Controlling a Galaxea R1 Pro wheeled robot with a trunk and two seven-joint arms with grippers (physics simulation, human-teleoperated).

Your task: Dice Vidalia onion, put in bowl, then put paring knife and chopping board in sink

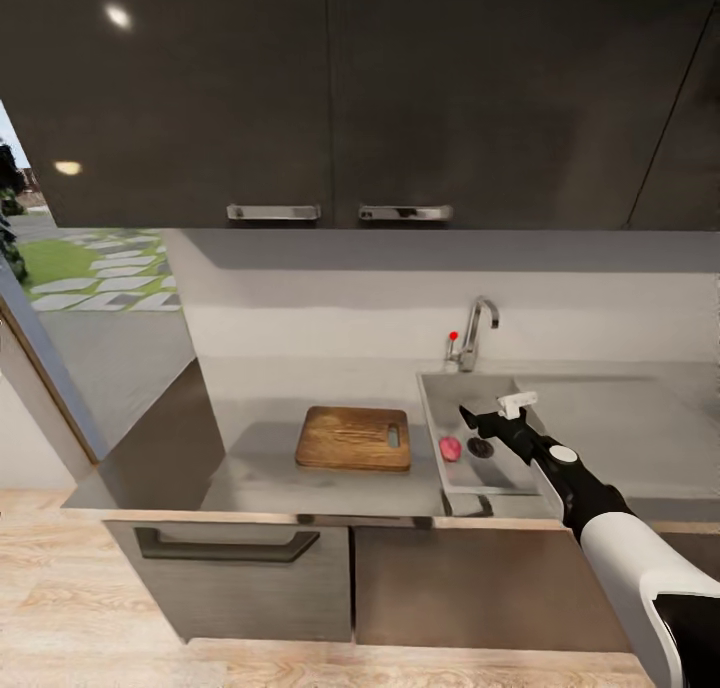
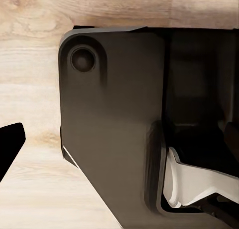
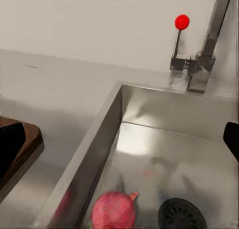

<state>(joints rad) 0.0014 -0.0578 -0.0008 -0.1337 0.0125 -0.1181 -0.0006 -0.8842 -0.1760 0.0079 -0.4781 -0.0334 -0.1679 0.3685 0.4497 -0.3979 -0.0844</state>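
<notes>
Right gripper (image 1: 470, 418) hangs wide open and empty over the sink (image 1: 436, 408), just above the onion (image 1: 450, 449) beside the drain (image 1: 480, 448)

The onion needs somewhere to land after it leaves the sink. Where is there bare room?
The chopping board top is bare, as is the countertop between board and wall. Inside the sink it is crowded: onion, drain and right gripper sit close together.

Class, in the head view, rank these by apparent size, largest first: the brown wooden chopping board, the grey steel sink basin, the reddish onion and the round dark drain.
1. Grey steel sink basin
2. Brown wooden chopping board
3. Reddish onion and round dark drain: they look alike, so unranked.
</notes>
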